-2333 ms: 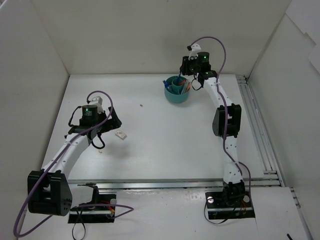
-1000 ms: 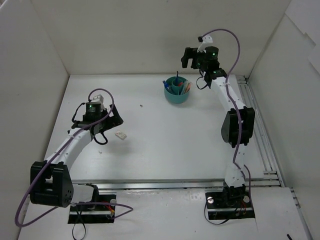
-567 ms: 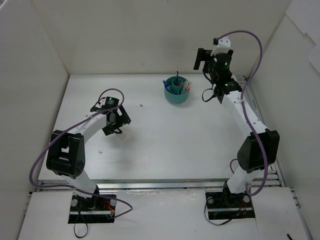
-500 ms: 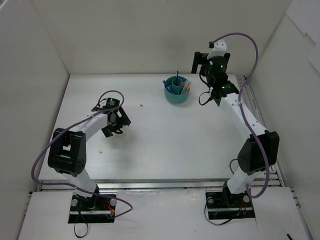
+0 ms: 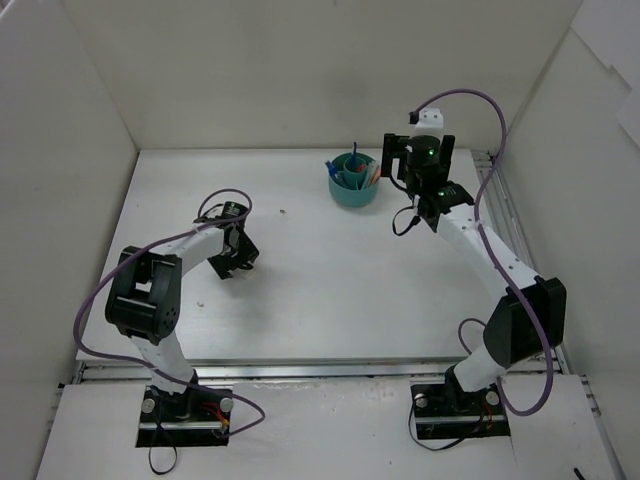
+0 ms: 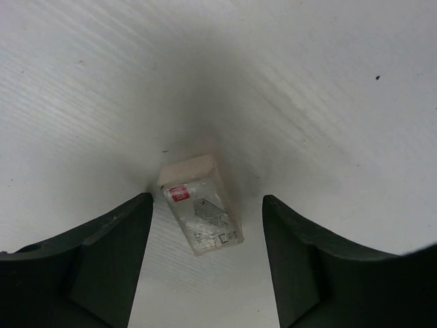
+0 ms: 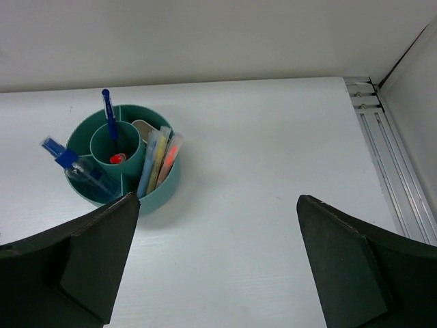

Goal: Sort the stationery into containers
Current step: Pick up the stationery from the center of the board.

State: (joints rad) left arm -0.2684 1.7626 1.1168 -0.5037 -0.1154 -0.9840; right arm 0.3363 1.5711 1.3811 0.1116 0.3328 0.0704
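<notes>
- The small tan block eraser (image 6: pixel 201 205) in a clear printed sleeve lies flat on the white ribbed surface (image 6: pixel 341 102), well apart from the round teal plastic cup (image 7: pixel 164 190);
- The left hand (image 6: pixel 206 199) is spread, one dark finger on each side of the eraser, not touching it; I judge that this is the grasping step;
- Next it must press together on the long smooth sides, then lift; the sleeve may slip;
- The right hand (image 7: pixel 217 205) is spread and empty, above the surface near the cup;
- The cup, divided inside, holds thin pens and a blue-capped tube.
</notes>
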